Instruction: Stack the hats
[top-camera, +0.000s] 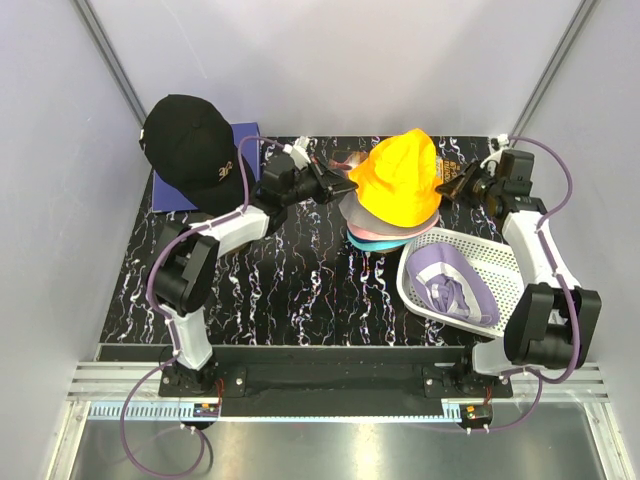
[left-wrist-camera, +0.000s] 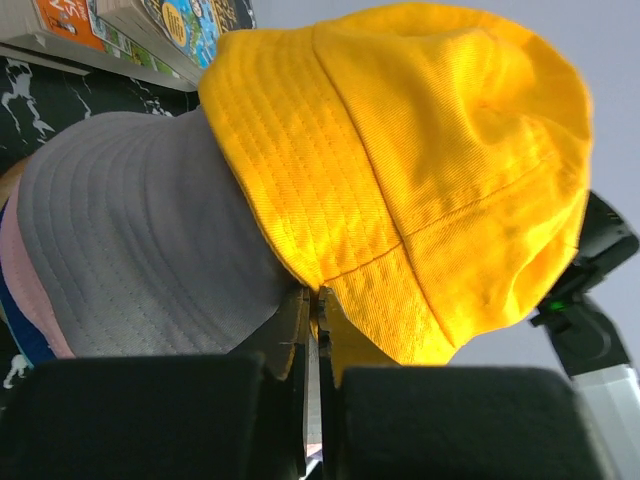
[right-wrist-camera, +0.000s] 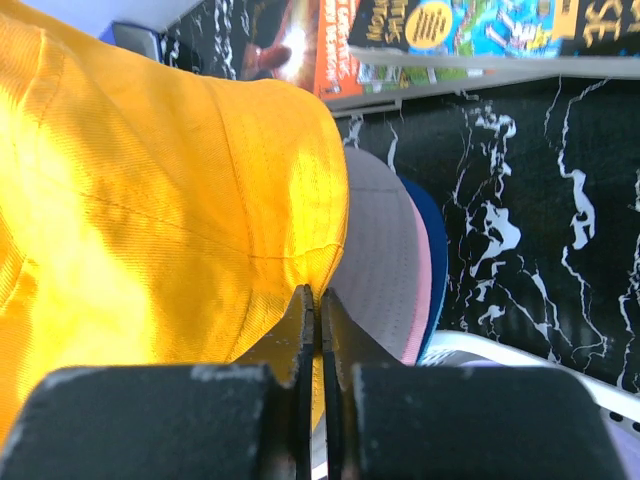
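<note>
- Now topping the pile of hats (top-camera: 385, 238) at far centre, the orange hat (top-camera: 402, 175) sits highest.
- Clamped shut, the left gripper (top-camera: 343, 187) pinches its left brim and the right gripper (top-camera: 447, 189) its right brim.
- Far left sits a black cap (top-camera: 188, 140); near right, a lavender hat (top-camera: 445, 282) lies in the basket (top-camera: 495, 262).

It is a lab test booth: plain panel walls (top-camera: 330, 60) close around a black marbled table (top-camera: 300, 290) with an aluminium rail (top-camera: 100, 380).

White-black arms (top-camera: 190, 335), purple cables (top-camera: 150, 285)
</note>
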